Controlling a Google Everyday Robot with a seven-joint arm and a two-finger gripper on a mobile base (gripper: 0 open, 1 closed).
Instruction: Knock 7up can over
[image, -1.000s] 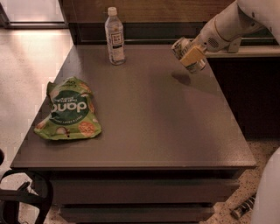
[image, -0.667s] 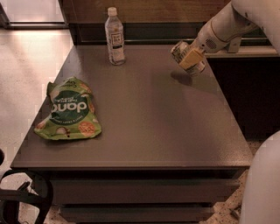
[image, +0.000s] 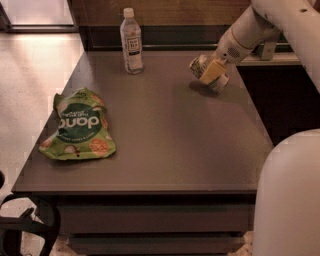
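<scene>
Claw (image: 212, 74) at far-right rear of tabletop (image: 165, 125), apparently clamped round 7up can (image: 199, 64); contact partly hidden. Can tilted steeply, top end to the left, low over surface w/ shadow beneath. 1 clear bottle (image: 131, 42) upright at rear, well apart. 1 green snack bag (image: 79, 125) flat near left edge.

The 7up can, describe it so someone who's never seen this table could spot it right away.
On the far right side of the dark table, the white arm's gripper reaches down. The 7up can is the small silvery can tilted at that gripper; unlike the tall clear bottle, it's short and metallic.
</scene>
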